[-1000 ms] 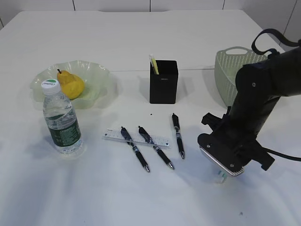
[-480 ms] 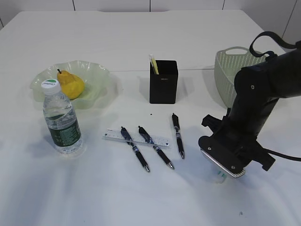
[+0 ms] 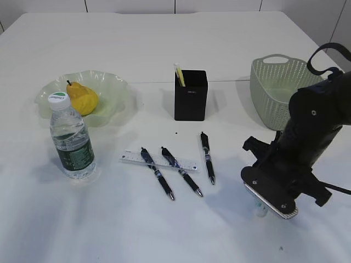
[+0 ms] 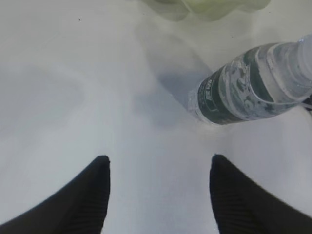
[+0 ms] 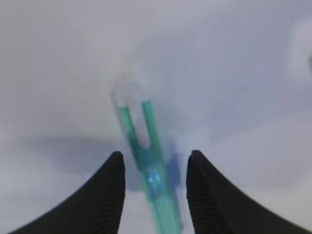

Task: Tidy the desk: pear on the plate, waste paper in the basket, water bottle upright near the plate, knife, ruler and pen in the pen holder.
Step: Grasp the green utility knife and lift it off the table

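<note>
White desk (image 3: 164, 44); bottle (image 3: 71, 137) label print unreadable.

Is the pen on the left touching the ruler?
Touching. The exterior view shows the leftmost pen lying diagonally across the ruler, its upper end overlapping the ruler's strip with no gap visible.

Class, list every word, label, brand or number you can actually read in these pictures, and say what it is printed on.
None can be read.
Water bottle green label: print blurred.
Bottle cap: green mark, too small.
Pen holder: faint mark, too small.
Ruler: markings too fine.
</note>
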Tool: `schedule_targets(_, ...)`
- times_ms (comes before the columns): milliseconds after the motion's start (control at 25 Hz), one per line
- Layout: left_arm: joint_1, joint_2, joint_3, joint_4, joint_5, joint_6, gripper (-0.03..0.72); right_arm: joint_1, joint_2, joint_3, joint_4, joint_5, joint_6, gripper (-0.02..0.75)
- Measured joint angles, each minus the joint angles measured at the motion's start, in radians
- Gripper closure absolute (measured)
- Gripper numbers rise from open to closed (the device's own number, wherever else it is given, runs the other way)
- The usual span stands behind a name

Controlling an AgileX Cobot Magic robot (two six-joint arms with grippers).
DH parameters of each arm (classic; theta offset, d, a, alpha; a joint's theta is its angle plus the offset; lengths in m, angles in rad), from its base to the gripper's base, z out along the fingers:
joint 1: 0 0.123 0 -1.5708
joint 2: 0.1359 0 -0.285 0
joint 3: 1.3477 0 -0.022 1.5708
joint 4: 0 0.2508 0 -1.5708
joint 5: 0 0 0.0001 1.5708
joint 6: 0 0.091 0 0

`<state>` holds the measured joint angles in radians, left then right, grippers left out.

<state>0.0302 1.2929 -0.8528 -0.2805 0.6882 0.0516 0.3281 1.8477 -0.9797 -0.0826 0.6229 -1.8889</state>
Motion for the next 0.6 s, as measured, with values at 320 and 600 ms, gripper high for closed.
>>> schedule_targets(320,0.000,0.000,0.000,0.000,-0.003,0.000,0.232,0.000,0.038,0.002,-0.002,-0.070,0.000,0.425)
schedule_targets(600,0.000,0.000,0.000,0.000,-0.004,0.000,0.232,0.000,0.040,0.004,-0.011,-0.086,-0.004,0.426)
